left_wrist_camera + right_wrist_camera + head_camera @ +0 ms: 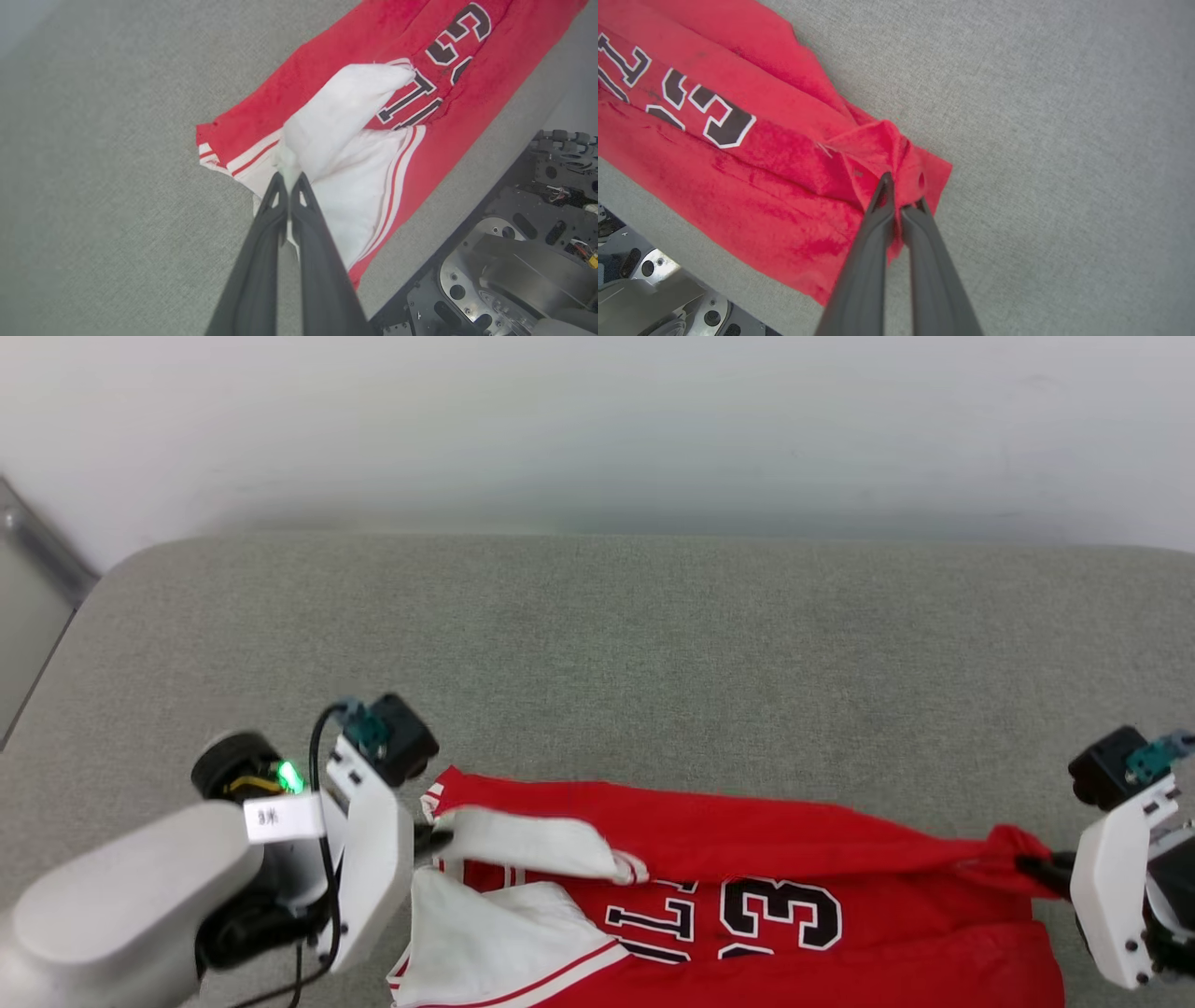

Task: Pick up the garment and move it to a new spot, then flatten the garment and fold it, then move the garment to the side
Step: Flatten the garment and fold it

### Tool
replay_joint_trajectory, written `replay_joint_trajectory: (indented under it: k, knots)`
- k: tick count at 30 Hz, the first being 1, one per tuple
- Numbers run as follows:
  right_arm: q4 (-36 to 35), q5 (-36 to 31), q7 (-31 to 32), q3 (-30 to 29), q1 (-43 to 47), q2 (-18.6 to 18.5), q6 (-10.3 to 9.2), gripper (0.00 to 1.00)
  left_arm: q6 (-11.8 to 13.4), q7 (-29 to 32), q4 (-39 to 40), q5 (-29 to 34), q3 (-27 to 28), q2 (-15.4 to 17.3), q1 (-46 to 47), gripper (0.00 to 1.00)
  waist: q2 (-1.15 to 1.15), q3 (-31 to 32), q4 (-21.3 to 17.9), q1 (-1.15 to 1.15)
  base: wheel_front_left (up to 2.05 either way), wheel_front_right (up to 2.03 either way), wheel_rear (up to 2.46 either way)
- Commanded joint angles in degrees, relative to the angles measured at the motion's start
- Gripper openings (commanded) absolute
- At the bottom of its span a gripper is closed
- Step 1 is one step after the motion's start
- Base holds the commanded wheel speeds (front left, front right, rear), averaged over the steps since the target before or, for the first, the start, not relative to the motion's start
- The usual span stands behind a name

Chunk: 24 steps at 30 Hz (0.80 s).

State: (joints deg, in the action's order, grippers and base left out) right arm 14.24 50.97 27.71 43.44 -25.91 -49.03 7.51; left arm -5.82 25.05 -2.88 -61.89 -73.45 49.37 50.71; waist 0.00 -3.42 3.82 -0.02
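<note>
1. The red shirt (747,887) lay stretched sideways along the near edge of a grey padded surface (597,644). Its front faced up, showing black, white-edged letters and the number 23.
2. At the robot's left end, a white sleeve (345,102) was folded over the chest. More white cloth with red-and-white striped trim lay beneath it, nearer the robot.
3. The left claw (289,179) was closed tight on the white cloth of that upper sleeve, with a pinch of fabric caught between its two dark fingers.
4. At the shirt's opposite end, the right claw (901,193) was clamped on a bunched corner of red cloth that gathered into folds around its fingertips.
5. A raised fold of red fabric ran along the shirt's far edge from one claw to the other.
6. A green light (289,775) glowed on the left wrist.
7. The robot's metal base (514,242) sat just beside the near edge of the surface, and a pale wall (597,420) rose behind the far edge.
</note>
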Motion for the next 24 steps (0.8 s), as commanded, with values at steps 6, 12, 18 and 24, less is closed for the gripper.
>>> replay_joint_trajectory:
  k: [6, 12, 18, 24]
  knots:
    - [-0.6, -0.3, -1.5, -1.4, 5.7, 0.6, -0.04, 0.0, 2.4, 0.1, 2.6, 0.5, 0.1, 1.7, -8.4, 0.0, 0.0, -0.2, 0.0, 0.02, 0.0, 0.0, 0.0]
    - [0.6, -2.1, -1.7, -1.3, 7.9, 3.0, -0.04, 0.0, 2.9, -0.6, -0.2, 1.2, 0.1, 0.3, -14.3, 0.0, 0.0, -2.5, -0.5, 0.02, 0.0, 0.0, 0.0]
    - [2.5, -2.9, -2.4, -0.4, 8.9, 5.3, -0.04, 0.46, 3.0, -3.8, -3.9, 1.1, 0.8, -1.8, -16.5, 0.6, 0.0, -2.8, -0.5, 0.02, 0.0, 0.0, 0.0]
    - [-1.6, -2.9, -6.0, -3.6, 10.2, 1.9, -0.03, 1.0, 6.3, -11.9, -2.0, 3.9, 3.4, -1.1, -17.3, 1.0, 0.0, -0.1, -0.2, 0.02, 0.0, 0.0, 0.0]
